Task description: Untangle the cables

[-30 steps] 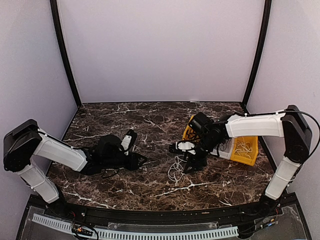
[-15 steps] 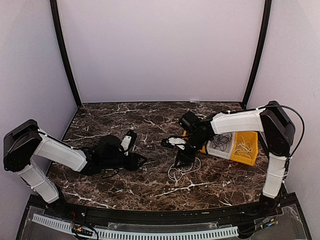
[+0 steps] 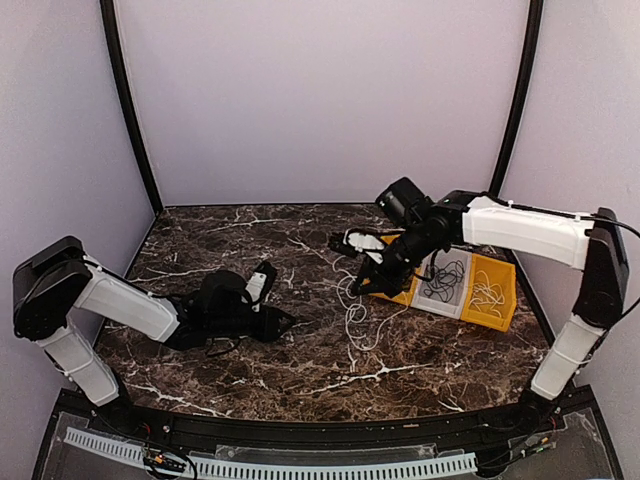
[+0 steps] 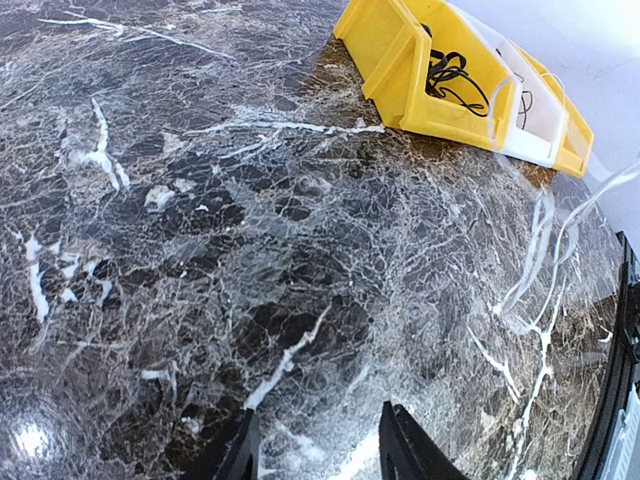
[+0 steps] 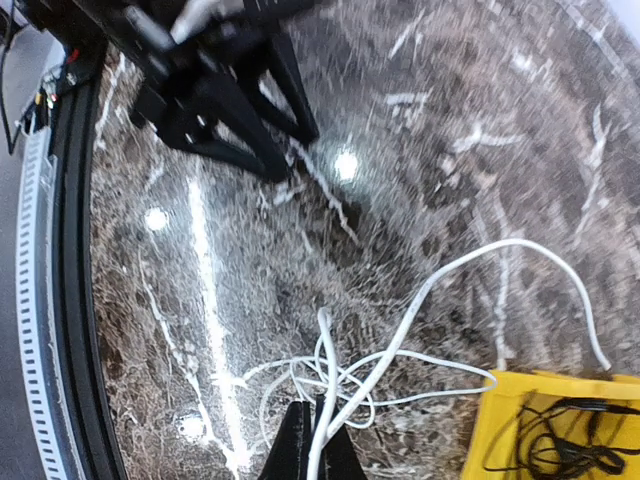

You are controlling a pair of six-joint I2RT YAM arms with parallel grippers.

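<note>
Pinching the white cable (image 5: 322,400) in the clenched right gripper (image 5: 318,445) and holding it raised over the bench (image 4: 200,250), probably letting its tangled loops trail down and loosen. Resting the left gripper (image 4: 320,445) on the bench, released and grasping nothing, likely waiting to pin a strand. Leaving a black cable (image 4: 450,75) in the yellow bin (image 4: 385,60), apparently sorted.

Top external view: fixed high behind both arm bases, facing forward and down over the whole table (image 3: 300,365). The yellow bins (image 3: 492,320) lie right of centre. Left wrist view: low, close to the tabletop, looking across it to the bins at upper right. Right wrist view: raised just beside the bins, looking down past the white cable (image 5: 515,243) toward the table's near edge. All three views share the bins, the cable and the marble beside them.
</note>
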